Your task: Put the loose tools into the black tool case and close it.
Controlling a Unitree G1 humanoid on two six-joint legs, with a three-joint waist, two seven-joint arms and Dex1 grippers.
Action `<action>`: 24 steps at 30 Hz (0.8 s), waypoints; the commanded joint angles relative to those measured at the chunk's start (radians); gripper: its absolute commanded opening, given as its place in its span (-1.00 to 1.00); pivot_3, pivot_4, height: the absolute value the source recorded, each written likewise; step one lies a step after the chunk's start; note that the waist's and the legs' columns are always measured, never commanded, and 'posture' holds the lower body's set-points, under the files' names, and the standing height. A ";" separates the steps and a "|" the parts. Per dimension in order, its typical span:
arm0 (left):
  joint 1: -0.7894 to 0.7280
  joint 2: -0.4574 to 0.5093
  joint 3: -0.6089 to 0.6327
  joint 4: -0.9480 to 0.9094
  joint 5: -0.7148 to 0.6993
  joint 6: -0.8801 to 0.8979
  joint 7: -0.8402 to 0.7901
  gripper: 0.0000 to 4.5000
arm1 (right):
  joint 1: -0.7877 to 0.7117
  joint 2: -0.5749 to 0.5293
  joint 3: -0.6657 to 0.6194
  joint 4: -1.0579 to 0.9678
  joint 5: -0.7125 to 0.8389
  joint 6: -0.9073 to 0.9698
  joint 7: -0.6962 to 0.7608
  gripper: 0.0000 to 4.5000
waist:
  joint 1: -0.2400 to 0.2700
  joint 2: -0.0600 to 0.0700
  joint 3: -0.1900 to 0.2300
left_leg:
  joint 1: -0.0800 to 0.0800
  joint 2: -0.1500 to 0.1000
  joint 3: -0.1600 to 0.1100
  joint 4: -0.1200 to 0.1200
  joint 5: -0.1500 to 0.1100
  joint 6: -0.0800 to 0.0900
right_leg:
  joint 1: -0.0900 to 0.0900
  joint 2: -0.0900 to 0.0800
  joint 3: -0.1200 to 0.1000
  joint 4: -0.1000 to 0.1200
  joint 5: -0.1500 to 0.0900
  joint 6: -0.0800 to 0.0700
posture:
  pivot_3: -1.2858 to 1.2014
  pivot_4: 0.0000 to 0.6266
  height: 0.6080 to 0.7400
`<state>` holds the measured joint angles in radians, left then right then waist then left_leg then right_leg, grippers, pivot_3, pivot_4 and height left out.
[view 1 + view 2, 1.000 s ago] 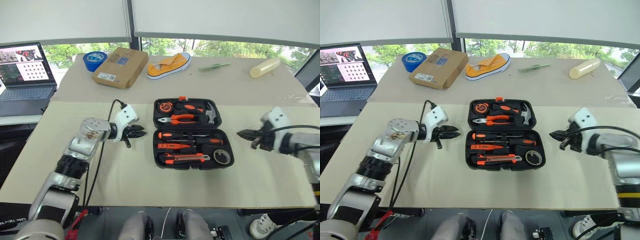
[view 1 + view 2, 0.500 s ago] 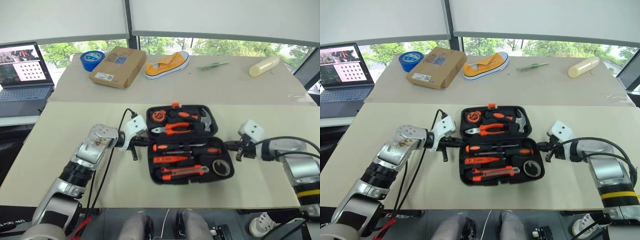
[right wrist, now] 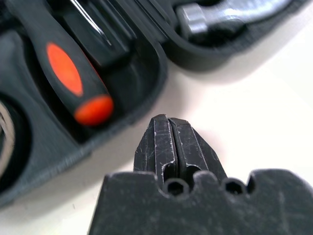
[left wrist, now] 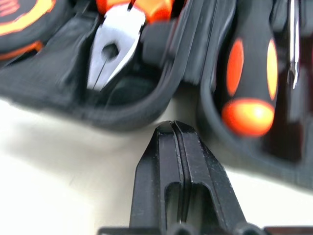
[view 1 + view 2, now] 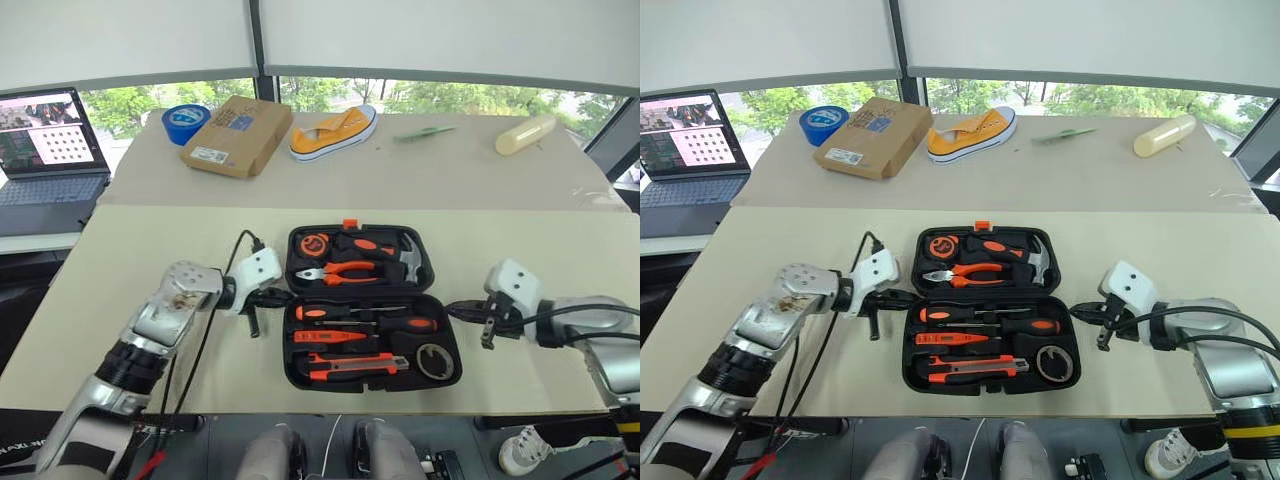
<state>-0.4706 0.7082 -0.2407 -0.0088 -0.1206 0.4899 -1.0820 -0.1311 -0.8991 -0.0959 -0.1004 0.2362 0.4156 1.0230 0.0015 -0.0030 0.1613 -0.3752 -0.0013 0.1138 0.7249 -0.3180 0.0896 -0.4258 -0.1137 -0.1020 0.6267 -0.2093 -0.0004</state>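
Beige tabletop point(image 5: 150, 240) under a bright window carries the black moulded plastic tool case point(image 5: 370, 307), lying open at the middle of the near edge. Both arms reach in low from either side: the left gripper point(image 5: 280, 296) points at the case's left rim by the hinge, the right gripper point(image 5: 457, 309) at its right rim, each with fingers pressed together and holding nothing. Inside lie orange-and-black-handled screwdrivers point(image 5: 365, 318), an orange-black utility knife point(image 5: 357, 365), a small dark tape roll point(image 5: 434, 359), orange-handled pliers point(image 5: 340, 271) and a hammer point(image 5: 412, 256).
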 commanded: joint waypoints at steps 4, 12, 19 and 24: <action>0.008 0.074 0.123 0.011 -0.073 0.145 0.003 -0.68 | -0.053 -0.011 -0.094 -0.031 0.062 0.121 -0.058 -0.66 | -0.002 0.000 0.000 | 0.002 0.000 0.000 -0.002 0.001 -0.001 | 0.001 -0.001 0.001 0.000 0.000 -0.001 | 0.03 -0.52 0.87; -0.282 -0.128 0.201 0.226 -0.165 0.513 0.183 0.57 | -0.382 0.096 -0.067 0.117 0.155 0.400 -0.165 0.55 | 0.011 -0.001 0.001 | -0.001 -0.001 0.000 0.002 0.001 0.000 | 0.000 0.000 0.000 0.002 0.000 -0.001 | 0.03 -0.52 0.87; -0.387 -0.241 0.225 0.337 -0.201 0.629 0.267 0.85 | -0.536 0.163 0.022 0.276 0.113 0.506 -0.241 0.97 | 0.003 -0.001 0.001 | -0.004 -0.001 0.000 0.000 0.001 -0.001 | -0.002 0.007 -0.005 0.004 0.000 -0.001 | 0.03 -0.52 0.87; -0.351 -0.276 0.194 0.310 -0.204 0.638 0.299 0.85 | -0.532 0.186 0.074 0.294 0.097 0.521 -0.252 0.97 | 0.001 -0.001 0.001 | -0.006 -0.002 0.000 -0.002 0.001 -0.001 | -0.002 0.007 -0.012 0.003 0.000 -0.001 | 0.03 -0.52 0.87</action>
<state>-0.8372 0.4434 -0.0360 0.3356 -0.3136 1.1202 -0.7942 -0.6510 -0.7124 -0.0203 0.2091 0.3387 0.9316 0.7796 0.0030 -0.0044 0.1622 -0.3814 -0.0031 0.1139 0.7231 -0.3166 0.0886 -0.4279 -0.1072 -0.1138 0.6294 -0.2090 -0.0011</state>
